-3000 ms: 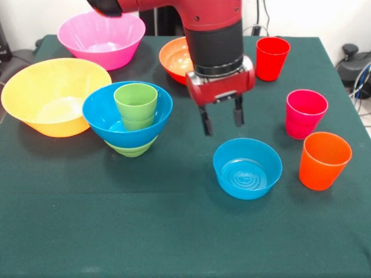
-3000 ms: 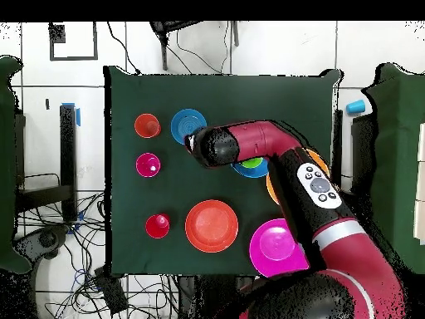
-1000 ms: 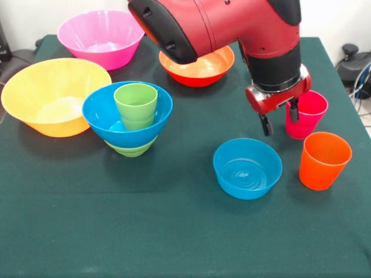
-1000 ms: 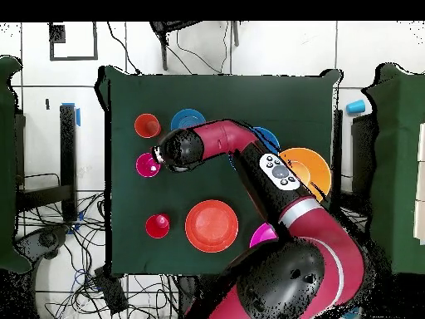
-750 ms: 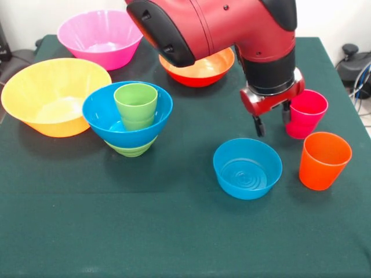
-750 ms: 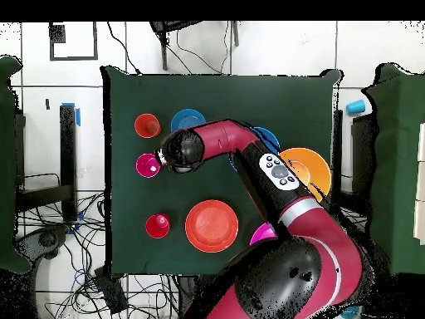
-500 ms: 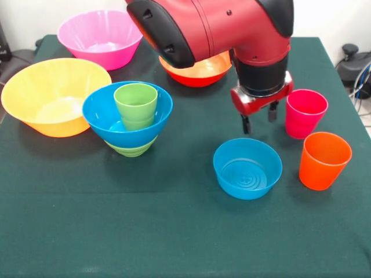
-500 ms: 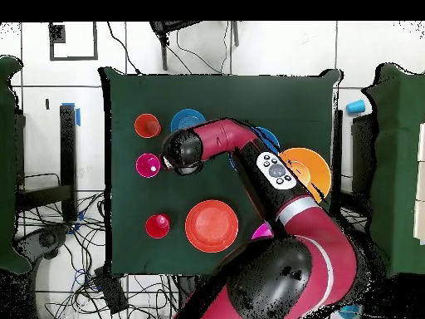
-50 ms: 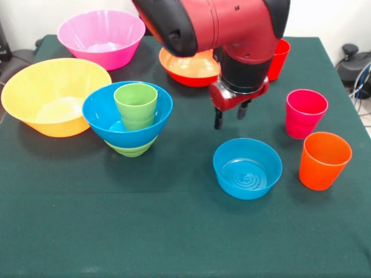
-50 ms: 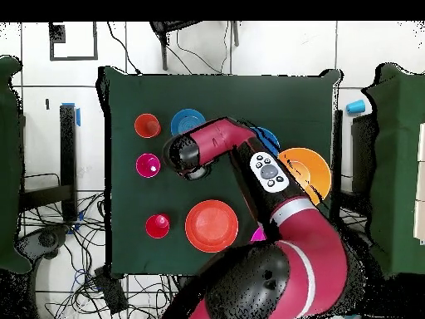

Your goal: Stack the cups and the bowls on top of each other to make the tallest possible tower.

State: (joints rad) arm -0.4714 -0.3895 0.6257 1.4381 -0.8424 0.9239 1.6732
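My gripper (image 9: 228,116) hangs open and empty just behind the small translucent blue bowl (image 9: 247,168), above the cloth. The tower stands at the left: a small green bowl (image 9: 132,150) at the bottom, the wide blue bowl (image 9: 103,119) on it, and the light green cup (image 9: 136,105) upright inside. The magenta cup (image 9: 305,113) and the orange cup (image 9: 324,160) stand on their own at the right. My arm partly hides the red cup (image 9: 280,54). In the overhead view the wrist (image 10: 192,155) covers the gripper, between the small blue bowl (image 10: 184,122) and the magenta cup (image 10: 148,164).
The big yellow-orange bowl (image 9: 52,95) sits at the left edge and the big pink bowl (image 9: 101,37) at the far left. The shallow orange-red bowl (image 9: 188,66) lies behind my gripper. A dark green cloth (image 9: 174,231) covers the table.
My gripper has swung away from the magenta cup, leftward in the front view, to behind the small blue bowl. It stays open and empty. Nothing on the table has moved.
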